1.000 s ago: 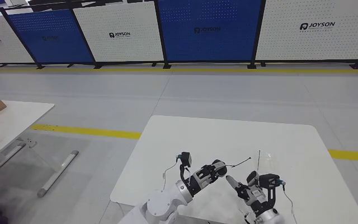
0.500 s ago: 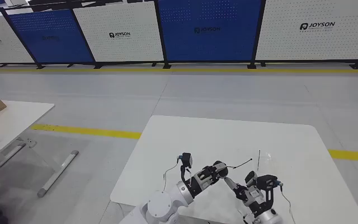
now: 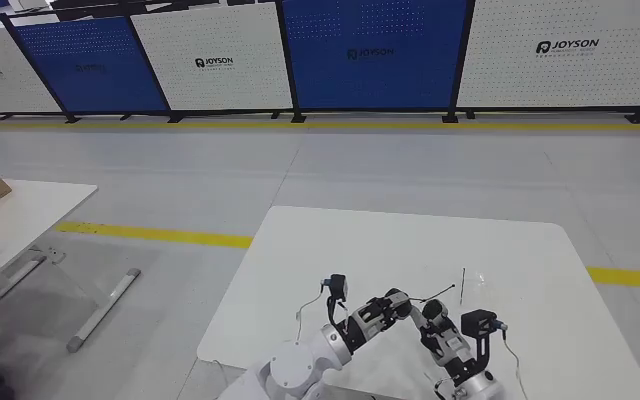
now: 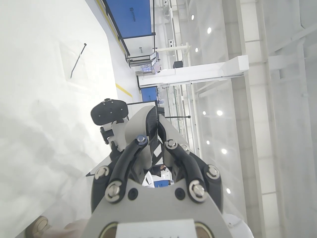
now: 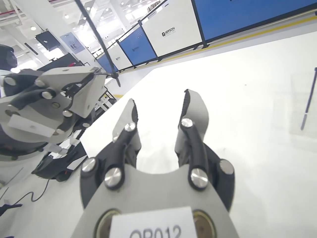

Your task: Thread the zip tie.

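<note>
My left gripper [image 3: 398, 298] is shut on one end of a black zip tie [image 3: 432, 294], held well above the white table [image 3: 400, 240]. The strap sticks out past the pinched fingertips [image 4: 151, 122] towards the right arm, ending in its small head [image 4: 189, 116]. My right gripper [image 5: 159, 99] is open with nothing between its fingers. It sits close beside the left gripper [image 5: 99, 74], just below the held zip tie [image 5: 91, 25]. In the top view the right gripper [image 3: 430, 312] is next to the strap's middle.
A second black zip tie [image 3: 463, 285] lies loose on the table beyond the grippers, also visible from the wrists [image 4: 78, 60] [image 5: 308, 100]. Blue and white fence panels [image 3: 375, 55] stand far behind, across the floor.
The right gripper has moved up and in towards the left gripper and the held zip tie. The left gripper has shifted slightly, still holding the tie.
</note>
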Motion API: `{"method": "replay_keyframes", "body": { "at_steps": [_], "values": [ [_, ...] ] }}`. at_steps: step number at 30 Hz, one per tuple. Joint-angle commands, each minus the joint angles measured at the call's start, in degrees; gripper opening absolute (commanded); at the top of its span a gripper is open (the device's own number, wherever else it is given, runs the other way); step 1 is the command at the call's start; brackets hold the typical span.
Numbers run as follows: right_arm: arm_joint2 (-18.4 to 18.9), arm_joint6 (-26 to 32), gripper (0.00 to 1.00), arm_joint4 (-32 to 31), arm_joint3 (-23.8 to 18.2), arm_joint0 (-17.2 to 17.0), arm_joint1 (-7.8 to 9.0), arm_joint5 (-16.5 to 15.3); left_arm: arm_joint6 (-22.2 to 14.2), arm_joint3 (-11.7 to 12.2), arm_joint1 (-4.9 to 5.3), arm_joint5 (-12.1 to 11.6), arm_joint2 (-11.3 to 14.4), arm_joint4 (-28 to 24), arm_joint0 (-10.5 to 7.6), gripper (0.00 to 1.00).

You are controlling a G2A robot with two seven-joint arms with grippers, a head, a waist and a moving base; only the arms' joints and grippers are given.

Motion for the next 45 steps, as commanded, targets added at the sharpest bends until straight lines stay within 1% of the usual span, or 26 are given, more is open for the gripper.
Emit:
{"method": "replay_keyframes", "body": {
  "at_steps": [1,7,9,18,23,26,28,33,39,40,44,45],
  "values": [
    [0.02,0.06,0.33,0.11,-0.08,-0.01,0.02,-0.43,0.29,0.19,-0.06,0.27,0.24,0.24,-0.18,0.00],
    [0.20,-0.42,0.33,0.35,-0.31,-0.27,0.09,-1.79,1.10,0.71,-0.21,0.72,0.93,1.46,-0.47,0.00],
    [0.24,-0.68,0.29,0.35,-0.35,-0.36,0.11,-1.98,1.19,0.89,-0.25,0.73,1.14,1.67,-0.57,0.00],
    [0.39,-1.11,0.26,0.68,-0.46,-0.56,0.12,-2.12,1.87,1.71,-0.48,0.83,2.04,2.55,-0.90,0.00],
    [0.44,-1.25,0.20,1.15,-0.32,-0.53,0.11,-2.31,1.81,1.82,-0.57,0.85,2.44,2.70,-0.98,0.00],
    [0.47,-1.35,0.20,1.23,-0.29,-0.52,0.11,-2.35,1.87,1.80,-0.59,0.80,2.49,2.94,-0.95,0.00],
    [0.50,-1.43,0.18,1.29,-0.32,-0.54,0.11,-2.41,2.03,1.85,-0.60,0.76,2.46,2.96,-0.93,0.00],
    [0.55,-1.37,0.20,1.42,-0.35,-0.59,0.13,-2.58,2.36,1.95,-0.63,0.65,2.42,3.21,-0.87,0.00],
    [0.57,-1.31,0.18,1.57,-0.43,-0.61,0.15,-2.82,3.21,1.92,-0.68,0.50,2.44,3.97,-0.74,0.00],
    [0.56,-1.29,0.16,1.58,-0.45,-0.61,0.15,-2.83,3.41,1.93,-0.68,0.48,2.45,4.23,-0.73,0.00],
    [0.56,-1.15,0.15,1.68,-0.48,-0.60,0.15,-2.79,3.68,2.05,-0.75,0.50,2.63,4.55,-0.75,0.00],
    [0.56,-1.12,0.13,1.70,-0.49,-0.59,0.15,-2.75,3.66,2.12,-0.77,0.50,2.71,4.60,-0.77,0.00]
  ]
}}
